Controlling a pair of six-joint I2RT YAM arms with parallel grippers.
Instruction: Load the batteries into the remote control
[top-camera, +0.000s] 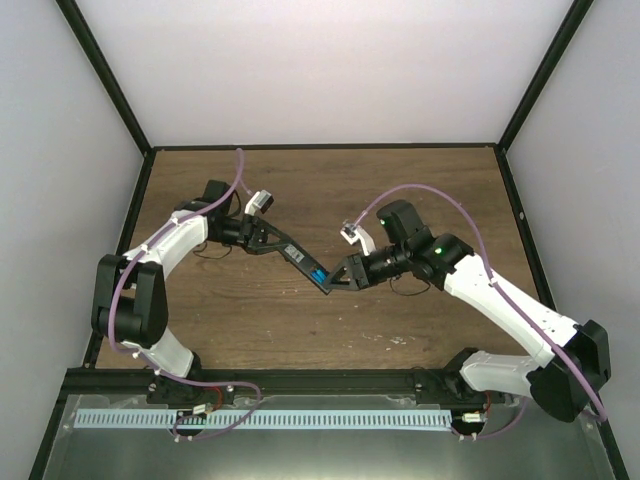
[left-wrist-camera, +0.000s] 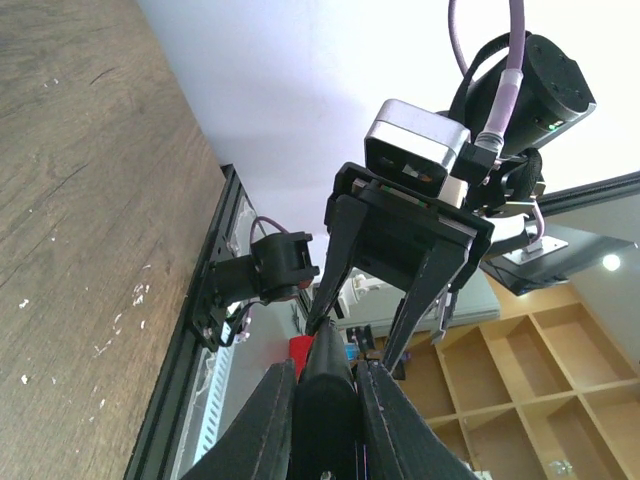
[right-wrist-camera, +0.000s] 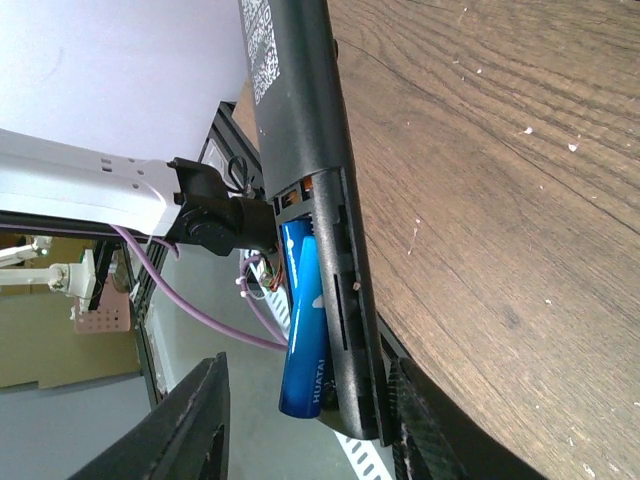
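My left gripper (top-camera: 270, 242) is shut on the black remote control (top-camera: 298, 258) and holds it above the wooden table (top-camera: 400, 190), pointing toward the right arm. In the left wrist view the remote control (left-wrist-camera: 325, 405) sits clamped between my fingers (left-wrist-camera: 265, 420). Its battery compartment is uncovered, and two blue batteries lie in it, one with its near end jutting out of the slot. These batteries show as a blue spot from above. My right gripper (right-wrist-camera: 308, 368) straddles that end of the remote control (right-wrist-camera: 300, 100), with a gap at only one of its jaws.
Pale specks dot the table (right-wrist-camera: 500, 200). A black frame rail and a white slotted cable duct (top-camera: 260, 420) run along the near edge. White walls close in the back and both sides.
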